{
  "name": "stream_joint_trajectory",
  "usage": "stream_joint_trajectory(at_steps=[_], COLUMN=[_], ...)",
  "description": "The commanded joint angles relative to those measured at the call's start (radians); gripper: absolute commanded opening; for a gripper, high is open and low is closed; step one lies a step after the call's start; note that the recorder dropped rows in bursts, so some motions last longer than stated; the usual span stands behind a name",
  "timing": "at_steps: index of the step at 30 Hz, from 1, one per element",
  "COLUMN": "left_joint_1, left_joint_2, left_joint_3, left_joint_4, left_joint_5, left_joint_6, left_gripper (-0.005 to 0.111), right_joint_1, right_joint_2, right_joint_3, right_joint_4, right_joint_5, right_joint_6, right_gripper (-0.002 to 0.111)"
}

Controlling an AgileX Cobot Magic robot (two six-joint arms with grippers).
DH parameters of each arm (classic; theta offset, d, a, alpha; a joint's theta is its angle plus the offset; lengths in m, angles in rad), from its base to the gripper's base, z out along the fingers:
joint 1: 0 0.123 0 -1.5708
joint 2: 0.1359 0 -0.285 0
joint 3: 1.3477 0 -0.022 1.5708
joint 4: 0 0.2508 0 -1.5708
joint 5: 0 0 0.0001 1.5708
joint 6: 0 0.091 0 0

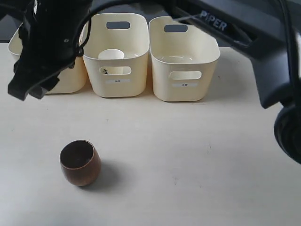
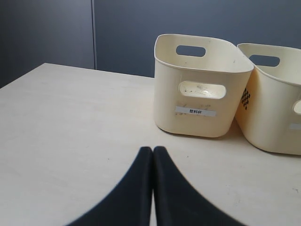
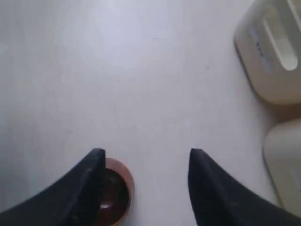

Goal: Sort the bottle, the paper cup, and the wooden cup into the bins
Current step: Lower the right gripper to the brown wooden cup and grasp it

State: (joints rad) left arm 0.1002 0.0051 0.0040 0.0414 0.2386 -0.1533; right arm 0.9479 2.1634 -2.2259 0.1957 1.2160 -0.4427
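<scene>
The dark brown wooden cup (image 1: pixel 80 162) stands upright on the table, front left. Seen from above in the right wrist view, the wooden cup (image 3: pixel 116 190) sits partly behind one finger of my open right gripper (image 3: pixel 146 153), which hangs well above it with nothing between its fingers. The white paper cup (image 1: pixel 111 55) stands inside the middle bin (image 1: pixel 117 82). My left gripper (image 1: pixel 27 88) is shut and empty, in front of the left bin (image 1: pixel 70 80); in its own view, the left gripper (image 2: pixel 153 149) points at open table just left of that bin (image 2: pixel 169 103). The right bin (image 1: pixel 184 75) looks empty. The bottle does not show clearly.
The three cream bins stand side by side along the table's back edge. The right arm's black links (image 1: pixel 263 42) cross the upper right of the exterior view. A dark wall (image 2: pixel 141 28) rises behind the table. Two bins (image 3: pixel 273 52) lie at the edge of the right wrist view.
</scene>
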Motion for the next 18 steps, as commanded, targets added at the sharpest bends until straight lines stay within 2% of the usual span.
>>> stream_joint_trajectory(at_steps=[1, 7, 18], left_joint_1=[-0.003, -0.003, -0.003], left_joint_2=[-0.005, -0.005, -0.005], left_joint_3=[-0.004, -0.004, -0.004], left_joint_4=[0.001, 0.001, 0.001], left_joint_5=[-0.007, -0.007, -0.007], left_joint_6=[-0.001, -0.001, -0.001], left_gripper=[0.0, 0.0, 0.0], right_joint_1=[0.03, 0.042, 0.083], right_joint_2=[0.003, -0.006, -0.006], right_joint_3=[0.079, 0.212, 0.31], right_joint_4=[-0.003, 0.021, 0.042], right_joint_5=[0.005, 0.005, 0.005], right_joint_6=[0.019, 0.032, 0.009], right_gripper=[0.052, 0.052, 0.052])
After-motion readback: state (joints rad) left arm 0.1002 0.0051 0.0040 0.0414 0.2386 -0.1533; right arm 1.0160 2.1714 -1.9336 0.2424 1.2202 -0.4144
